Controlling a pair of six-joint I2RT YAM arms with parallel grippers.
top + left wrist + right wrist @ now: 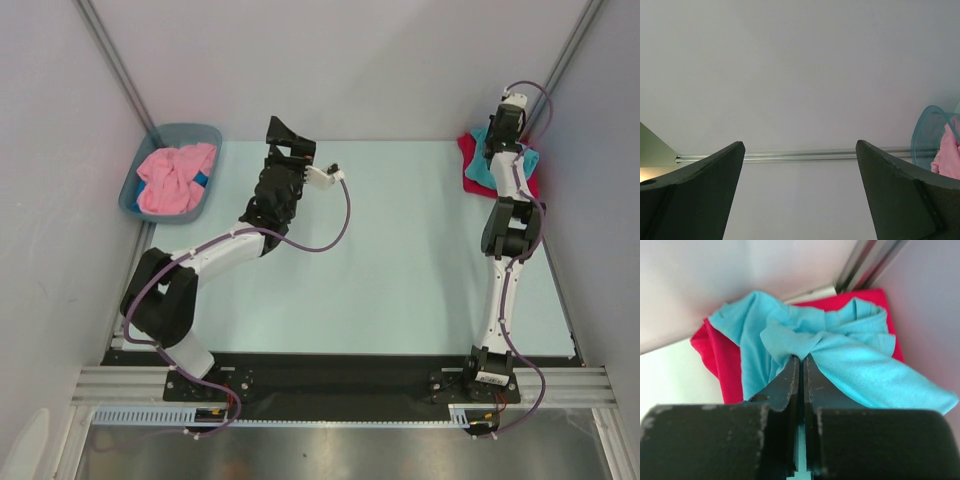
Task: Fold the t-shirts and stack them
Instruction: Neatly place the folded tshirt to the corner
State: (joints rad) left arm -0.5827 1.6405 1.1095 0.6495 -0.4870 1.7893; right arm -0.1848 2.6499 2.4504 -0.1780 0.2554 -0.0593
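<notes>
The right fingers (pixel 792 375) are pressed together on a raised fold of the turquoise t-shirt (pixel 860 370), pinching the cloth at their tips. The turquoise t-shirt lies rumpled on top of the red t-shirt (pixel 720 357). In the right wrist view, the red cloth shows beyond the turquoise at the 9 o'clock and 1 o'clock sides. In the top view, this pile sits at the 2 o'clock corner of the tabletop (pixel 400 260), beside the right wall, with the right arm stretched out over it.

The left fingers (pixel 732 160) are spread wide and hold nothing. They are raised above the tabletop near 11 o'clock and face a plain wall (pixel 800 75). The pink t-shirt (pixel 172 180) lies crumpled inside the grey-blue tub (pixel 188 130) at the 10 o'clock corner, well apart from the other two shirts. In the left wrist view, the tub and the pink cloth appear at the 3 o'clock edge.
</notes>
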